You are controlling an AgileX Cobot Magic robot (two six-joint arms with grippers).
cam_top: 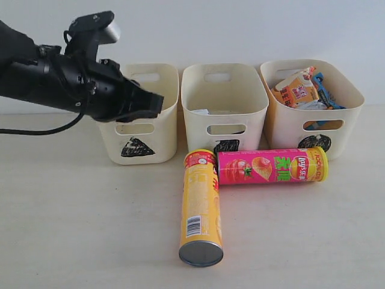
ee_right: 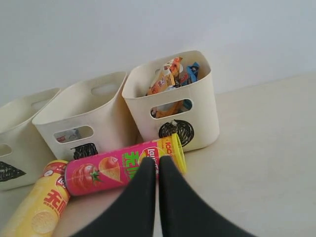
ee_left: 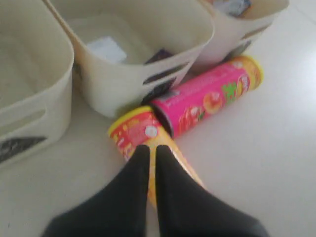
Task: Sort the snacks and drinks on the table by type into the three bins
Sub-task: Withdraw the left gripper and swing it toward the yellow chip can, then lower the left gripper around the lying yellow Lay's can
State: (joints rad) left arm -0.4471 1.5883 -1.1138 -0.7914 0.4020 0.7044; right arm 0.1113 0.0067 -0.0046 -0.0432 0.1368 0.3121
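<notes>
My left gripper hovers clenched, empty, by the cream plastic triangle bin; ahead lies the yellow cylindrical chip can, touching the pink can.

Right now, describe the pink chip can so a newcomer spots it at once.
Find the three cream bins in a row at the back of the table. In front of the middle and right-hand ones, a chip can lies on its side, parallel to the row. It is the pink can with a tomato picture; the yellow can at its end points away from the bins.
</notes>
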